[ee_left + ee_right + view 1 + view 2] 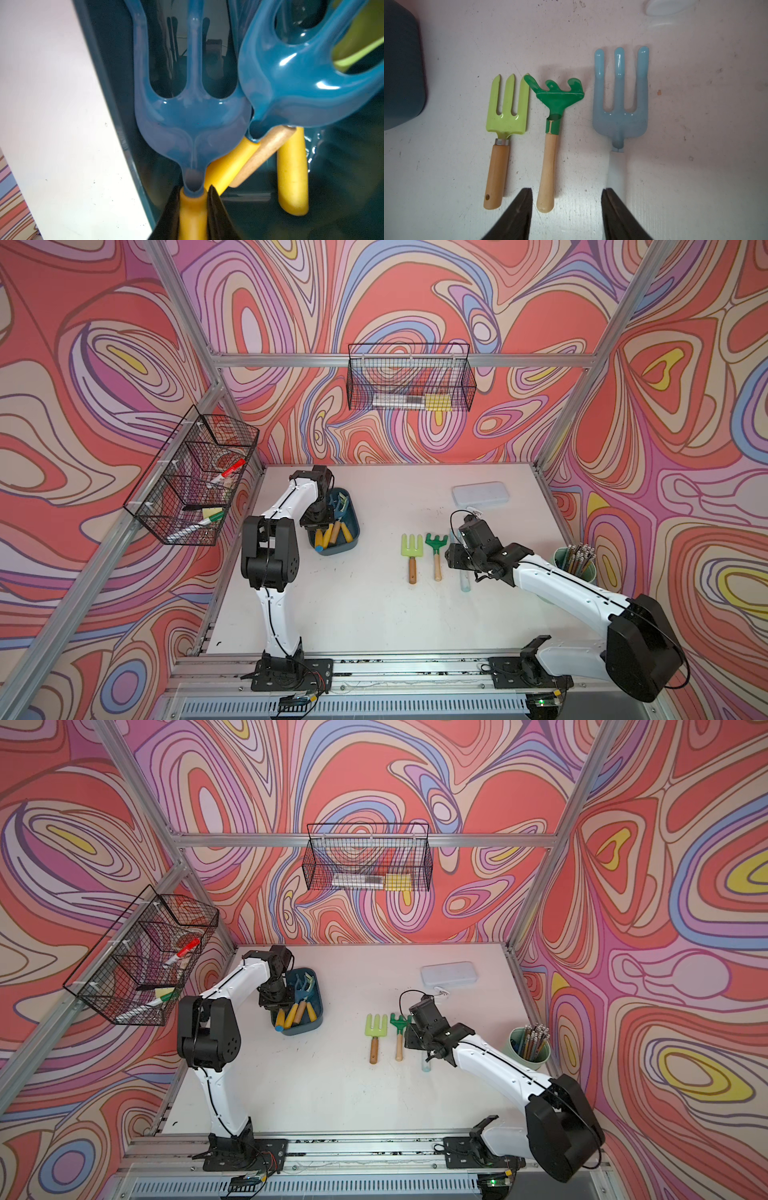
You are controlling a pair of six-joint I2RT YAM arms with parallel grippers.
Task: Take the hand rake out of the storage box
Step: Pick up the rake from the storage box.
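Left jaws clamping hand rake (192, 124), smooth yellow handle, glossy blue tines, teal storage box (116, 79), right jaws apart.

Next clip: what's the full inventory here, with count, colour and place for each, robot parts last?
storage box: one, dark teal, far left of the table
blue hand rake: one, yellow handle, in the box
other boxed tools: several, yellow or wooden handles
lime fork: one, wooden handle, mid-table
green rake: one, wooden handle, beside the lime fork
pale blue fork: one, beside the green rake
white case: one, back right
pencil cup: one, pale green, right edge
wire baskets: two, black, on frame rails
table: one, white
left gripper: black, closed on the rake's handle
right gripper: black, open, empty
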